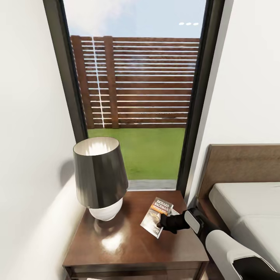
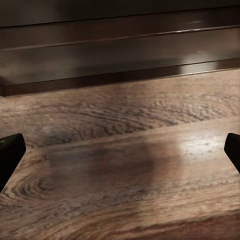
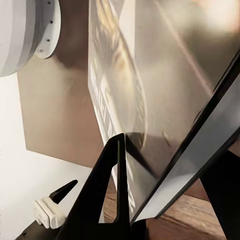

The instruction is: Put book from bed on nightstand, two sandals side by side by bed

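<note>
1. Head view: the nightstand (image 1: 136,249) stands against the white wall below a tall dark-framed window (image 1: 136,93), through which a slatted wooden fence and a strip of grass show. A lamp (image 1: 100,177) with a dark shade and a white base sits on the left part of the glossy worktop. The book (image 1: 156,216) is over the right part of the worktop, at or just above the surface, its title lettering facing up. The right pincer (image 1: 160,224) is closed on the book's near right edge, and the white forearm runs back toward the lower right corner. The bed (image 1: 249,210), with its brown headboard and pale mattress, lies just right of the nightstand.

2. Left wrist view: the left pincer (image 2: 120,152) is open, its two dark fingertips (image 2: 9,152) spread wide at either edge of the picture with nothing between them. Below them lies the brown wood-plank floor (image 2: 125,170); beyond it runs a dark wooden edge, too close to identify.

3. Right wrist view: the book (image 3: 150,85) is seen very close and edge-on, clamped between the black fingers (image 3: 102,200) of the right pincer. Its glossy cover catches the light. The lamp's white base (image 3: 25,35) is in one corner, and the brown worktop lies beneath.
</note>
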